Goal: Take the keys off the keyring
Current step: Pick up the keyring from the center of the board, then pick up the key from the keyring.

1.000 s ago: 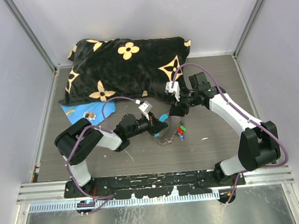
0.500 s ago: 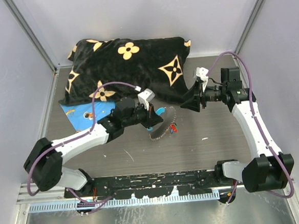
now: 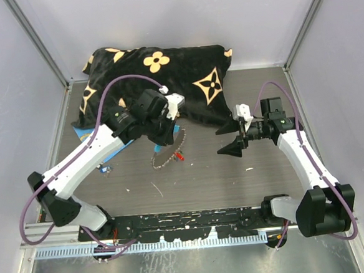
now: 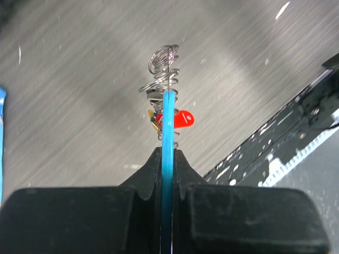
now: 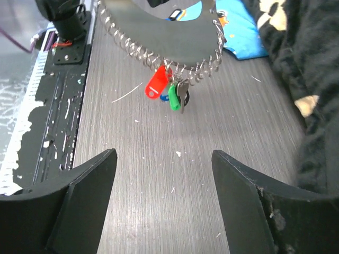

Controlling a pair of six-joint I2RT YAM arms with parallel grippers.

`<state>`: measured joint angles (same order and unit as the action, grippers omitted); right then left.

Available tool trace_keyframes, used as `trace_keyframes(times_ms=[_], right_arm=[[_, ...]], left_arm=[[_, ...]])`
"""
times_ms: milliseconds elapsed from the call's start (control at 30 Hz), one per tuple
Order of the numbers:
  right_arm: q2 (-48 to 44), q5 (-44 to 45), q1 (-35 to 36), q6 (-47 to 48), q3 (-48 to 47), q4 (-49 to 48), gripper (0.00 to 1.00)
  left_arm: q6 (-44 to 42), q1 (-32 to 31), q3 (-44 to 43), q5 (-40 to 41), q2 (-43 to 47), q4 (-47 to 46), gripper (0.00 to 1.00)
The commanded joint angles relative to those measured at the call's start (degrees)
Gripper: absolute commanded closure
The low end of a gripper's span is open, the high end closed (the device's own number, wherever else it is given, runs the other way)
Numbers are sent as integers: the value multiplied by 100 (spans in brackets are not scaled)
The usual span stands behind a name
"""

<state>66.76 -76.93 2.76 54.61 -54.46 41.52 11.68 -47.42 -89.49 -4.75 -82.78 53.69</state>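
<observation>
Grey wood-grain table (image 3: 222, 177) boxed by pale walls (image 3: 161, 19) — black flowered pillow (image 3: 159, 82) at the back.

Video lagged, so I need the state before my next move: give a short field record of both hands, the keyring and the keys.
Left hand: shut on the light-blue section of the grey coiled metal keyring
Keys: small coloured-head keys (red, green, blue) hang bunched from the ring
Right hand: open, empty, facing the keys, apart from them
Background: black flower-patterned pillow
</observation>
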Motion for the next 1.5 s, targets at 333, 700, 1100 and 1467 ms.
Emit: trace_keyframes(times_ms=[333, 700, 1100, 1467], right_arm=[[-187, 850, 1060, -1648, 669, -2498, 28], [-837, 404, 1496, -3470, 1564, -4997, 27], [-839, 409, 1812, -5031, 1550, -6535, 36], [-560, 1250, 2202, -7297, 1849, -8503, 30]], left_arm=[[-103, -259, -2005, 744, -1528, 3836, 100], [-819, -458, -2602, 683, -759, 2963, 100], [-1067, -474, -1503, -646, 753, 568, 100], [-538, -470, -1136, -766, 1100, -288, 100]])
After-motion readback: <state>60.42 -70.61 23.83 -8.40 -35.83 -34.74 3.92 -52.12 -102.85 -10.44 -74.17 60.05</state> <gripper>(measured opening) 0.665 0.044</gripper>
